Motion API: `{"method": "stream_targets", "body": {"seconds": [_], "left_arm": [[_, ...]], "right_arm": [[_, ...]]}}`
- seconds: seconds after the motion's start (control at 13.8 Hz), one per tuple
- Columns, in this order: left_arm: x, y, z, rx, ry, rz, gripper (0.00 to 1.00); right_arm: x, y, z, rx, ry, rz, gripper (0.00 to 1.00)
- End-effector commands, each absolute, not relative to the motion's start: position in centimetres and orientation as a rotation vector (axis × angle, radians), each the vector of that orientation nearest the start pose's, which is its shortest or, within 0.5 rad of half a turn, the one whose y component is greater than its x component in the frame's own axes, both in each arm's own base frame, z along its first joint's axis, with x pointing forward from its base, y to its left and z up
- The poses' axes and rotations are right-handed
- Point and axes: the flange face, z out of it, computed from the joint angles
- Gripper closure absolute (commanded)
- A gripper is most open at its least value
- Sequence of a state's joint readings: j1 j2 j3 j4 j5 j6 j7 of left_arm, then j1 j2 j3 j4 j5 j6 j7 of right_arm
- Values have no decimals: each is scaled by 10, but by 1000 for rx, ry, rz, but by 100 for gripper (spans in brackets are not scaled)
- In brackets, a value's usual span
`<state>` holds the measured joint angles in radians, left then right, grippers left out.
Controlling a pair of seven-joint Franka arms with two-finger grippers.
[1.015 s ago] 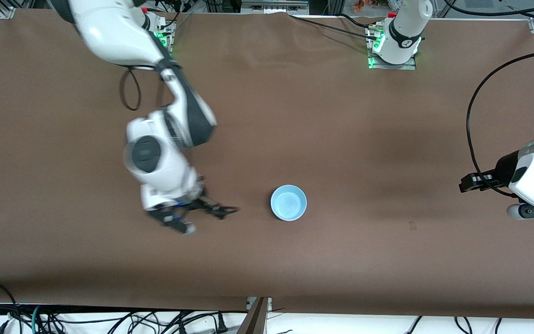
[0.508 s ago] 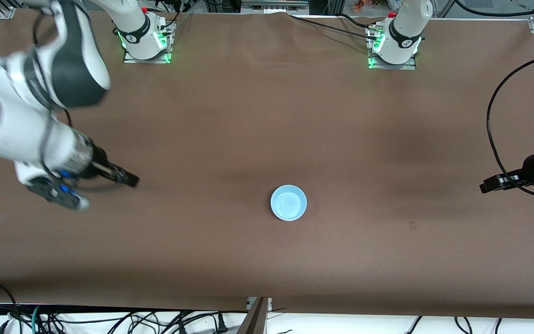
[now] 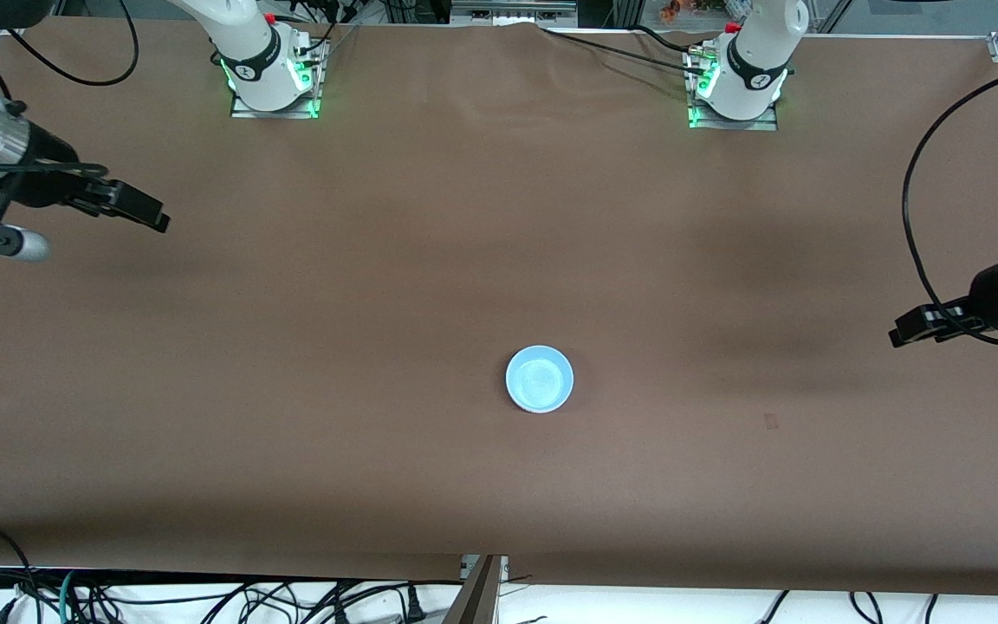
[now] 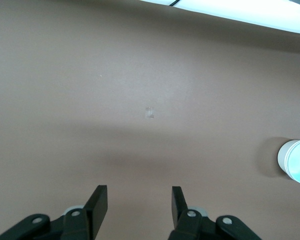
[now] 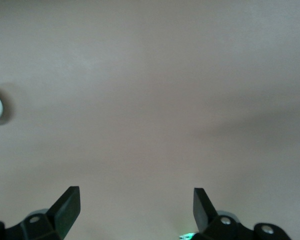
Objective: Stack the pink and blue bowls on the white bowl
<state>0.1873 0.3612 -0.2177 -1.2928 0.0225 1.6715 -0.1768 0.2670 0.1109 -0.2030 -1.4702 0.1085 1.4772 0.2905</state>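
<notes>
Since only the blue bowl (image 3: 539, 379) shows from above, sitting in the middle of the table (image 3: 499, 485) a little toward its near edge, with a pale wall below its rim that may be the bowls under it, the stack looks built and the step in hand is a clean retreat: the right gripper (image 3: 142, 211) hangs spread and empty over its end edge, the left gripper (image 3: 916, 327) half spread and empty over its own, and both should stay high, well apart from the bowl
</notes>
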Motion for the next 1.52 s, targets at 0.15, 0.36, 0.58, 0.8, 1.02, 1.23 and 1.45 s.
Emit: {"method": "stream_targets", "body": {"seconds": [0.15,0.36,0.58,0.8,1.02,1.23,1.45], "left_arm": [[635,-7,539,-3161,-228,-85,36],[629,-13,540,-3158,-216,-99,35],[620,-17,546,-3146,-215,-134,35],[613,-21,550,-3150,-222,-148,29],[618,-19,536,-3153,-237,-109,0],[621,-20,531,-3154,-233,-99,0],[623,-20,526,-3154,-226,-90,0]], "right_arm": [[573,40,601,-3091,279,186,0],[577,36,599,-3108,289,168,0],[579,34,607,-3129,283,136,0],[578,29,626,-3186,238,85,0],[578,29,625,-3187,146,95,0],[577,36,625,-3185,146,95,0],[576,42,626,-3184,131,94,0]]}}
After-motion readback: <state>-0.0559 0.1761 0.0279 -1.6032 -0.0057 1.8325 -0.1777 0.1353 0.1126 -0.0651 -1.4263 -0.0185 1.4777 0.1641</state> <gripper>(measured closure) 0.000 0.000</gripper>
